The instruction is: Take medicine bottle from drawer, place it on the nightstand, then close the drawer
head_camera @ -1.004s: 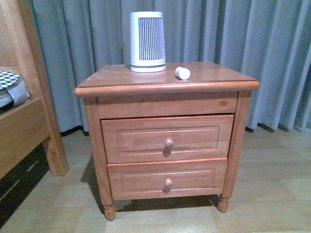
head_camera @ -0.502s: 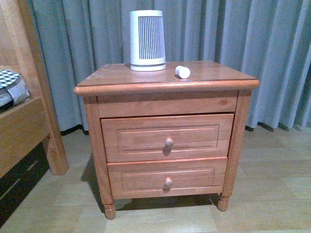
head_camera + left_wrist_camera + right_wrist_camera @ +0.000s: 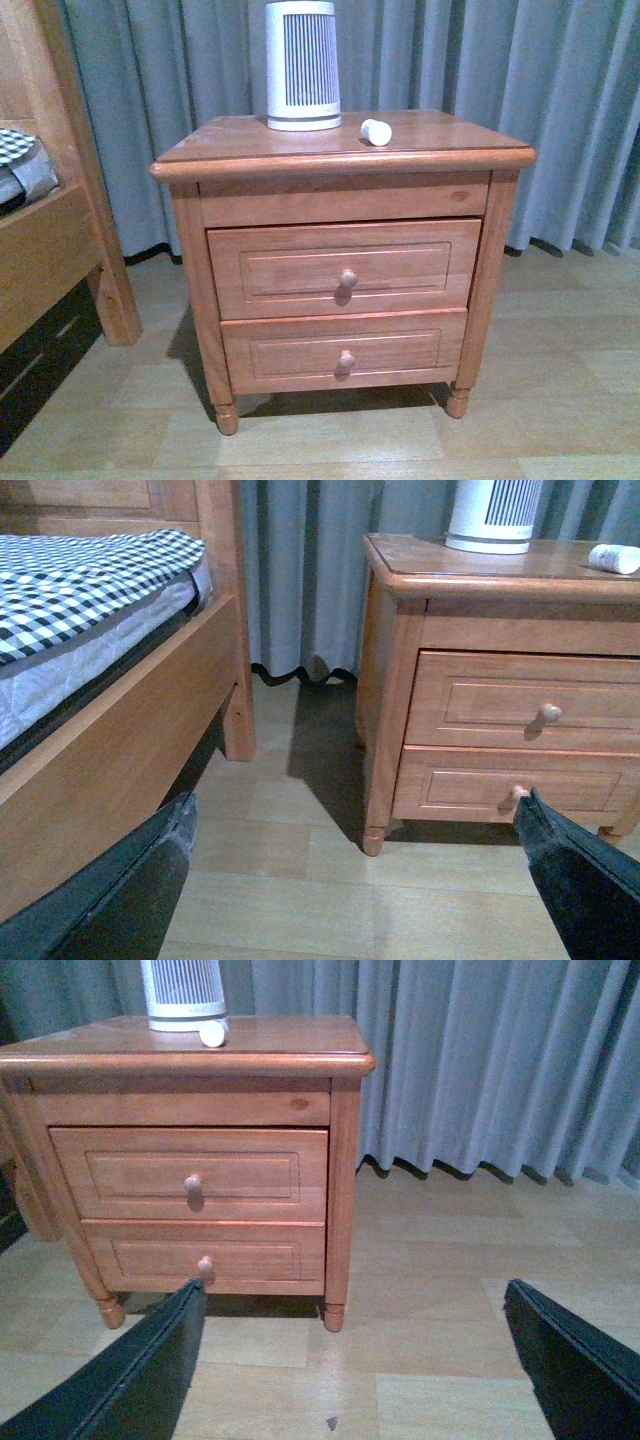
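Medicine bottle (image 3: 376, 131): a small white cylinder lying on its side on the top of the nightstand (image 3: 240, 139), toward the right half, just to the right of the tall white ribbed device (image 3: 302, 65) and apart from it. It also shows at the far edge of the left wrist view (image 3: 613, 558) and in front of the device's base in the right wrist view (image 3: 212, 1033).

Drawer (image 3: 343, 268): the upper of two, its panel front seated close within the frame, round knob (image 3: 347, 279) pointing toward the viewer. The lower drawer (image 3: 343, 349) is likewise shut.

Left hand (image 3: 355, 880) and right hand (image 3: 350, 1355): each released, dark fingers (image 3: 130, 880) (image 3: 140, 1360) spread wide and carrying nothing, low and well short of the cabinet; neither appears in the front view.

Surroundings: wooden bed frame (image 3: 60, 240) with checked bedding (image 3: 90, 580) at left, grey curtain (image 3: 560, 90) behind, pale plank floor (image 3: 560, 380).

Judged state: bottle placed and drawer apparently closed, so the task looks complete or nearly so. To finish well, check that the drawer front sits flush along its right edge; if any gap is left, press squarely near the knob rather than at a corner, so the drawer does not skew or jolt the bottle into rolling.
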